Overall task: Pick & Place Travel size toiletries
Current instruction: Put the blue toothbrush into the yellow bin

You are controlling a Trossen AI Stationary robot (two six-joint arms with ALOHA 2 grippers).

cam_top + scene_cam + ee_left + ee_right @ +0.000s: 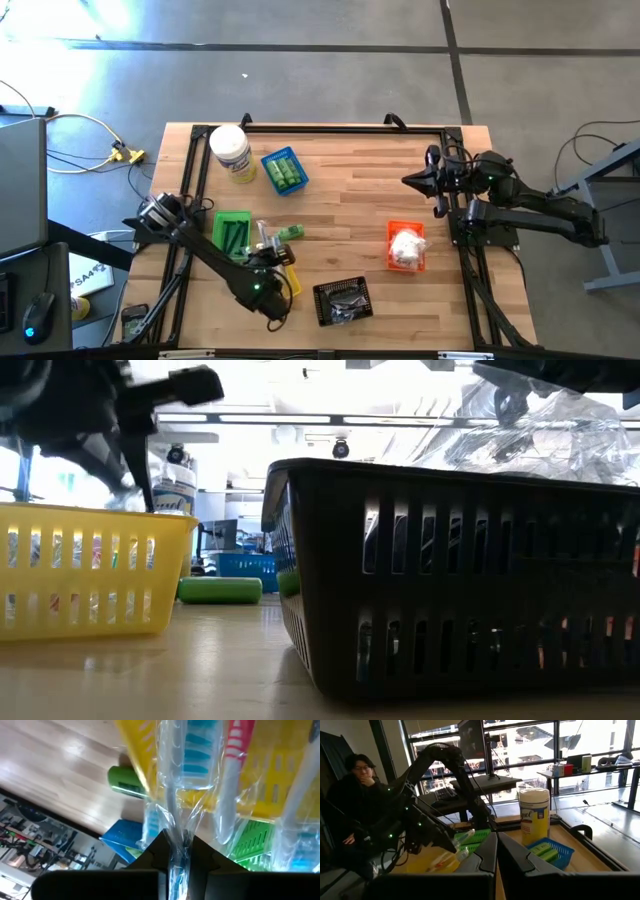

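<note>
While the left gripper (177, 851) is pinching a clear-wrapped toothbrush (189, 755) just below its bristle head, its jaws are closing almost fully on the thin stem and the crinkled film around it, just above the yellow basket (288, 281) at the near left of the tabletop (350, 190). The toothbrush is looking light and stiff, but the glossy wrap is likely slippery and could slide over the handle, so a firm pinch on the hard stem, away from the loose film at the bristle end, is probably the safer hold. More wrapped brushes, one with a pink head (235, 750), are lying in that basket, all slim and rod-shaped. Beyond it a small green bottle (290, 232) is lying on its side on the bare wood, smooth, rounded and apt to roll. Farther out, slotted plastic baskets are holding the rest: a green one (232, 230), a blue one (283, 170) with green bottles, a black one (343, 300) with crumpled clear film, and an orange one (406, 247) with soft white packets. The right gripper (412, 180) is waiting at the far right edge, jaws closed on nothing.
</note>
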